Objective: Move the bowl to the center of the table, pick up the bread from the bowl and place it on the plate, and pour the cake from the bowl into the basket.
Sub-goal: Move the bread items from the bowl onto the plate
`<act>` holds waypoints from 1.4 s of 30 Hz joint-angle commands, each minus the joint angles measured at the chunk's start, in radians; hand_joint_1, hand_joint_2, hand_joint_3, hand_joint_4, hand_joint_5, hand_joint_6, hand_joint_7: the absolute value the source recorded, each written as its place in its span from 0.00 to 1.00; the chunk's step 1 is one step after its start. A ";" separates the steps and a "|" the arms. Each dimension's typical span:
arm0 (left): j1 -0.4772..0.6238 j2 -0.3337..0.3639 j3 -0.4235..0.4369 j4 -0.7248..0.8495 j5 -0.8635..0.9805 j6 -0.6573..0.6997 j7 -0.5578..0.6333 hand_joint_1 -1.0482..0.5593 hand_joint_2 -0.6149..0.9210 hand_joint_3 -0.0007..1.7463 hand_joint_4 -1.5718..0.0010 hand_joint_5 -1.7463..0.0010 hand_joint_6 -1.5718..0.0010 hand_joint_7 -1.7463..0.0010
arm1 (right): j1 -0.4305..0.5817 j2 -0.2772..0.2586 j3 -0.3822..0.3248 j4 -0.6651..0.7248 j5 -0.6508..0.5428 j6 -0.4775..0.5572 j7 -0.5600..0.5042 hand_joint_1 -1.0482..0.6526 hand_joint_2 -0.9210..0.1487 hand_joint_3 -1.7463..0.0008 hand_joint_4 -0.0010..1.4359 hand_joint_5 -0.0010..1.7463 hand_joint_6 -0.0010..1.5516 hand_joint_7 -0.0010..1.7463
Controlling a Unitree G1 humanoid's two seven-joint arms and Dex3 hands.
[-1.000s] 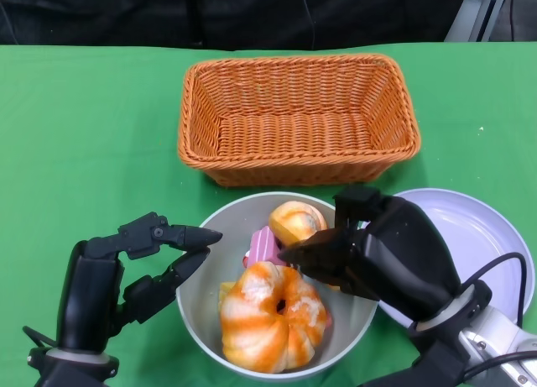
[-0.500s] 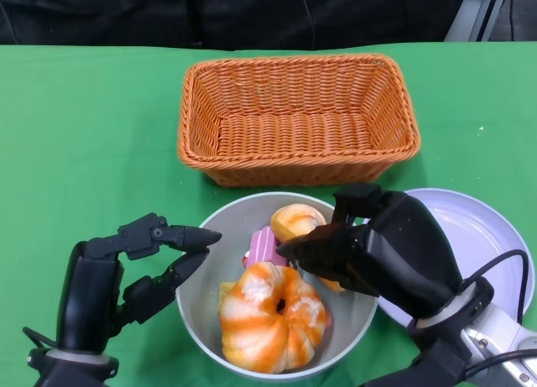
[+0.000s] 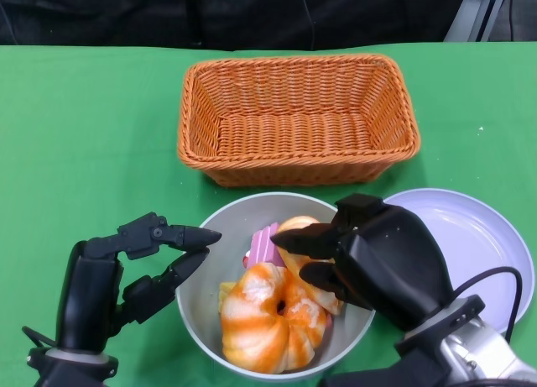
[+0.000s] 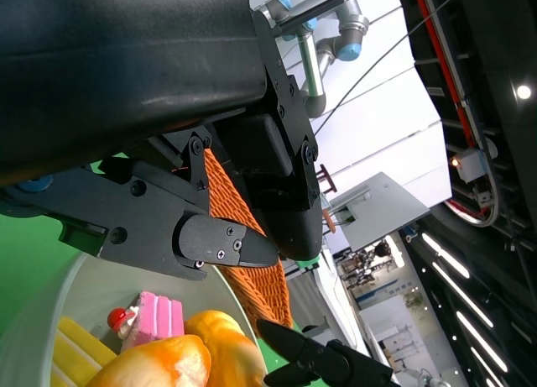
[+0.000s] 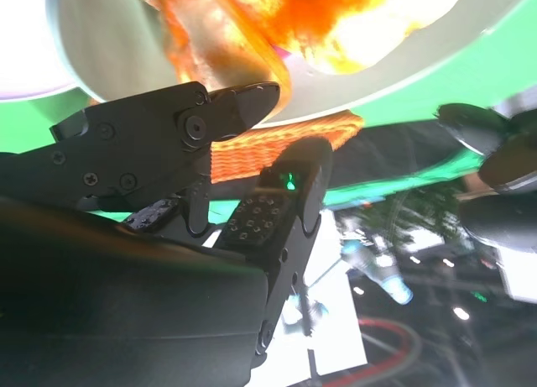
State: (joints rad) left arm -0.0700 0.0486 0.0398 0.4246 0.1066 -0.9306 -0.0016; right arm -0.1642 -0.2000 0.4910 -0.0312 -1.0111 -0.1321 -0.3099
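Note:
The grey bowl [image 3: 220, 223] stands at the table's near middle. It holds a big orange-and-white bread ring [image 3: 270, 318], a smaller long bun [image 3: 295, 258] and a pink cake slice [image 3: 263, 244]. My right hand [image 3: 373, 257] reaches in over the bowl's right side, its fingers [image 3: 295, 238] spread above and below the bun. In the right wrist view only one fingertip is by the bread [image 5: 336, 18]. My left hand [image 3: 138, 265] waits at the bowl's left rim, fingers apart and holding nothing. The left wrist view shows its fingers [image 4: 214, 246] above the cake [image 4: 155, 314].
An orange wicker basket [image 3: 298, 152] stands just behind the bowl. A pale round plate [image 3: 482, 236] lies to the bowl's right, partly under my right forearm. Green cloth [image 3: 84, 135] covers the table.
My right hand has dropped lower and further into the bowl, and its fingers now lie over the small bun. The left hand and the bowl have not moved.

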 commanded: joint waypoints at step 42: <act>-0.003 0.022 0.006 0.021 -0.011 -0.011 0.003 0.50 1.00 0.12 0.50 0.39 0.34 0.74 | 0.085 0.061 0.096 -0.183 -0.374 0.351 0.194 0.15 0.00 0.95 0.40 0.06 0.32 0.01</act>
State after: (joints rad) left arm -0.0702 0.0576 0.0397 0.4395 0.1060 -0.9339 -0.0017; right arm -0.0690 -0.1307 0.6003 -0.2104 -1.3810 0.2156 -0.1097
